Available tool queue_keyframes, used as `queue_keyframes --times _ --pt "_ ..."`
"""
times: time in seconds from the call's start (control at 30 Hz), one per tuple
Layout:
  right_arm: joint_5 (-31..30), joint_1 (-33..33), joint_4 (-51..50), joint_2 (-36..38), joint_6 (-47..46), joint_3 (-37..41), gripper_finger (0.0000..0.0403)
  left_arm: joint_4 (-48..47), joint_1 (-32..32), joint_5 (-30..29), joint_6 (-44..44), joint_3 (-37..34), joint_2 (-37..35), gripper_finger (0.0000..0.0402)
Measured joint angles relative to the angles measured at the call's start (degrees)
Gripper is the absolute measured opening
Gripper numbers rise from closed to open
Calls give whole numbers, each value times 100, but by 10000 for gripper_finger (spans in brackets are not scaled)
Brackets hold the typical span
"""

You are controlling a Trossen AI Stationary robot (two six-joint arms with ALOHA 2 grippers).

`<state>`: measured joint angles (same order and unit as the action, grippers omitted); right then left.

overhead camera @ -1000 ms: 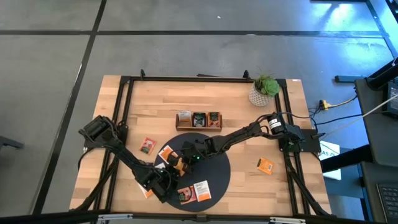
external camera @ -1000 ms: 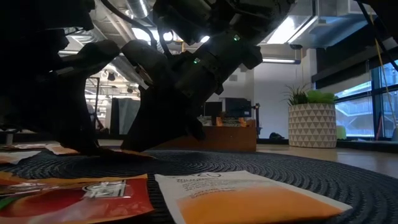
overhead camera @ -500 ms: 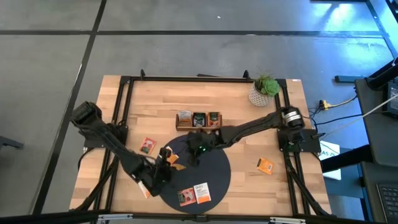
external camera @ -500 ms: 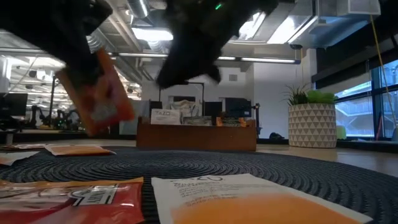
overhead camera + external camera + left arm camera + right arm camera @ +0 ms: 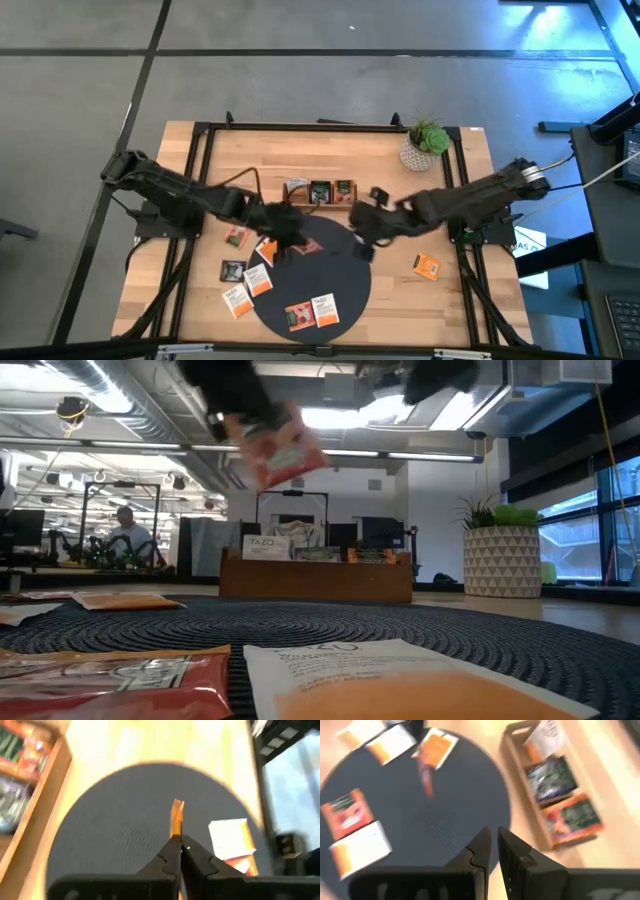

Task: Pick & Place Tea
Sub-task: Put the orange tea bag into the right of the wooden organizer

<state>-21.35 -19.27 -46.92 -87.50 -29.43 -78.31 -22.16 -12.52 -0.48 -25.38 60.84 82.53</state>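
My left gripper (image 5: 177,842) is up over the dark round mat (image 5: 340,275), jaws pinching a red tea sachet (image 5: 176,817) by its edge, near the wooden tray (image 5: 319,203). My right gripper (image 5: 492,845) hangs above the mat's far edge beside the tray, jaws nearly together, nothing between them. More sachets lie on the mat and the table (image 5: 450,190).

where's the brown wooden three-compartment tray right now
In the high view the brown wooden three-compartment tray sits mid-table, just beyond the dark round mat, with the potted plant off toward the right arm's side.
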Motion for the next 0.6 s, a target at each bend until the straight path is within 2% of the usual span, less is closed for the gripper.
queue_keyframes --times 0.1,0.2,0.37,0.47,0.6 --pt "38 -214 69 469 -286 492 37 -119 295 341 50 286 135 2" --pt "381 -274 467 774 -357 841 37 -179 576 725 55 651 319 2" --pt "788 -85 1224 847 -272 963 48 -422 850 1379 498 1202 750 2" --pt "825 31 1609 766 -168 963 79 -686 904 1552 875 1462 1044 2" --pt "820 160 1789 613 -57 963 142 -1063 969 1565 1221 1739 1425 3"
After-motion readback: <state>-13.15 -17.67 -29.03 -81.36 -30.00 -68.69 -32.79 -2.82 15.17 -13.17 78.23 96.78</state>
